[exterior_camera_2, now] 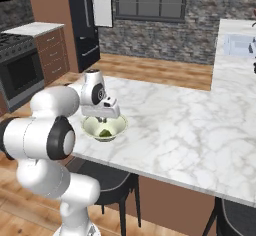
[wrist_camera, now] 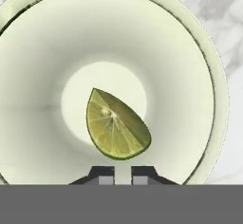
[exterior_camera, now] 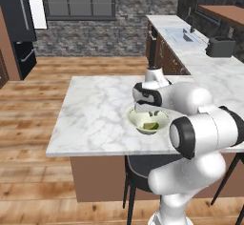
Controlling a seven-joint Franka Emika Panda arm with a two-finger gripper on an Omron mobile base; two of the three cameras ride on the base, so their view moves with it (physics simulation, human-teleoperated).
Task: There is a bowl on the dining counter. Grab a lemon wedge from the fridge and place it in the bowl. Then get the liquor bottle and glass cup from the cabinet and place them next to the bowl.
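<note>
- Currently, my gripper (wrist_camera: pixel 122 174) hangs directly above the bowl (wrist_camera: pixel 199 66). Its two dark tips stand nearly together with only a thin slit between them. Nothing is held between the tips.
- Lemon wedge (wrist_camera: pixel 116 126): lies loose in the bowl, cut face up, just off the pale centre of the floor. It is clear of my fingertips.
- Bowl position: on the dining counter (exterior_camera: pixel 95 119), near the edge closest to my base. From the right base view the bowl (exterior_camera_2: pixel 116 125) sits just under my wrist.
- Handling, wedge: judged light, soft and wet. A firm pinch would crush it; the rind is the safer contact surface.
- Handling, remaining items: the liquor bottle and glass cup are judged rigid, smooth and breakable. Take the bottle around its body rather than the thin neck, and the cup around its wall at mid height.
- Task status: the lemon step appears complete. The cabinet items remain to be fetched.
</note>
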